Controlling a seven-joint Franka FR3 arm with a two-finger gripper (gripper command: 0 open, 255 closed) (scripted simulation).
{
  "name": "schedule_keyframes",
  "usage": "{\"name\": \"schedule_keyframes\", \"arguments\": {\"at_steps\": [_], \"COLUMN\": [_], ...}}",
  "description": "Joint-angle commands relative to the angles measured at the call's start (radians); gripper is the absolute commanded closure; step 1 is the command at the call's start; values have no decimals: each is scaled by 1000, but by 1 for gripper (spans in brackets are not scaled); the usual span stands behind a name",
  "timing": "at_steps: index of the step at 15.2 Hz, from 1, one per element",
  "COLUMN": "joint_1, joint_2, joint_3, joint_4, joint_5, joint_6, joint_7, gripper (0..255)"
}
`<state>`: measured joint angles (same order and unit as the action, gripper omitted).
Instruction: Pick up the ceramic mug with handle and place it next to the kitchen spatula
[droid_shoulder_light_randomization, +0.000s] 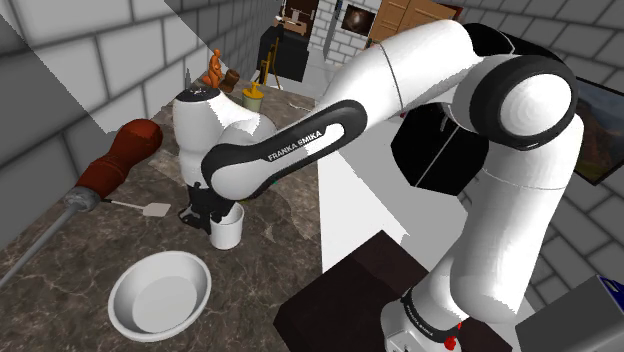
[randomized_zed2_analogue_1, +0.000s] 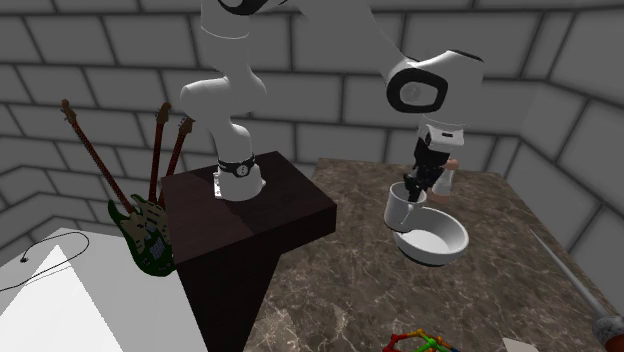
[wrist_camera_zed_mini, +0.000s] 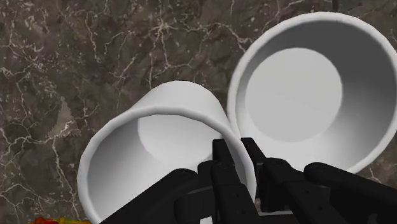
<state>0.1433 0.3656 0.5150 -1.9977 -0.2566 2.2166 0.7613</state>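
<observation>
Mug (droid_shoulder_light_randomization: 227, 229): white, stiff, probably light but brittle and smooth-walled, just beside the bowl (droid_shoulder_light_randomization: 160, 292) over the marble counter (droid_shoulder_light_randomization: 100, 240). Gripper (wrist_camera_zed_mini: 235, 146) pinches its rim wall, one finger inside, likely a sound hold. The spatula (droid_shoulder_light_randomization: 152, 208) lies near, toward the shoulder view's left.

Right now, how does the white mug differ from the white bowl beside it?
The plain white mug is narrow with tall, straight walls; the round white bowl is wider and shallower. The black gripper clasps the mug's rim, while the bowl sits free on the dark marble counter. Both are white and empty.
</observation>
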Motion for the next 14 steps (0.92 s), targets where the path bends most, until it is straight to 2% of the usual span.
{"name": "schedule_keyframes", "arguments": {"at_steps": [1,7,11,12,14], "joint_1": [14,69,125,133,134], "joint_2": [73,287,462,486,497], "joint_3": [-19,-68,-100,-104,-107], "joint_4": [104,455,764,807,800], "joint_5": [-28,-78,-100,-102,-105], "joint_6": [-39,-180,-308,-326,-307], "joint_7": [-5,-47,-94,-101,-99], "gripper": [255,255,255,255,255]}}
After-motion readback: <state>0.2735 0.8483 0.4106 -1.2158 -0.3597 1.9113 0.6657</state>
